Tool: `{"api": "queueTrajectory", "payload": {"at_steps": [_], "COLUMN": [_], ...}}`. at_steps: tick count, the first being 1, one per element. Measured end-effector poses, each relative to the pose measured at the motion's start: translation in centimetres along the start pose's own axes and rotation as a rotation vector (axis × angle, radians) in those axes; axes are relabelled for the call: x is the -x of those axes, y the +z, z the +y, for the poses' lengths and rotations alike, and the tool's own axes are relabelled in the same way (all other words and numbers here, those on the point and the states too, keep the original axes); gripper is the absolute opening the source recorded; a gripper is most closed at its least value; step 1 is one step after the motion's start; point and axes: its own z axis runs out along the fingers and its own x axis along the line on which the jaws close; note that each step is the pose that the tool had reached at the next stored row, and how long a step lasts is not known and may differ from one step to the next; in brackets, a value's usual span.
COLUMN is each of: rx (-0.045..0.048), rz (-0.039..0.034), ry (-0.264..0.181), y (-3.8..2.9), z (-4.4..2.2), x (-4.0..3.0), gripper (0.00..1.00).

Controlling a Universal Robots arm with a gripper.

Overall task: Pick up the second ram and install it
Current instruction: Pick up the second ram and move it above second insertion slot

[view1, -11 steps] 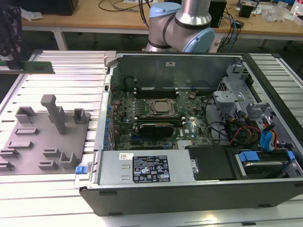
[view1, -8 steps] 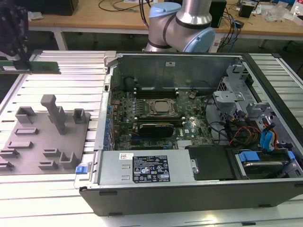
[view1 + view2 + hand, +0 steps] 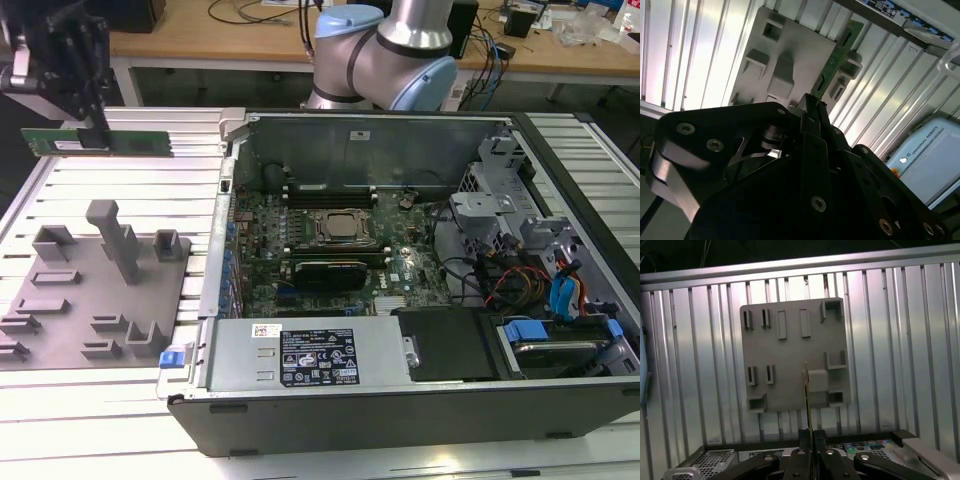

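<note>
Jaws clamped tight on the ram stick [image 3: 140, 146], holding it level in the air, clear of the grey holder plate [image 3: 60, 310] below. That's over the holder plate, at the exterior view's left. The open computer case [image 3: 400, 400] sits well apart, on the right.
</note>
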Motion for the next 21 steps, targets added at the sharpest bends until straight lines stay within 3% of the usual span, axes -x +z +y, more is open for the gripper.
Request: {"api": "queueTrajectory", "payload": {"at_steps": [4, 7, 8, 10, 11, 16, 21], "rx": [0.0009, 0.0019, 0.0023, 0.0031, 0.0035, 0.0043, 0.0061], "rz": [0.0021, 0.0033, 0.0041, 0.0051, 0.0057, 0.0082, 0.0114], "ry": [0.000, 0.000, 0.000, 0.000, 0.000, 0.000, 0.000], "y": [-0.02, -0.04, -0.04, -0.05, -0.06, -0.08, -0.10], "z": [-1.79, -3.95, -4.99, -6.09, -7.02, -9.20, -12.52], "x": [0.16, 0.36, 0.45, 0.55, 0.64, 0.84, 1.16], "gripper": [0.14, 0.14, 0.14, 0.14, 0.14, 0.14, 0.14]}}
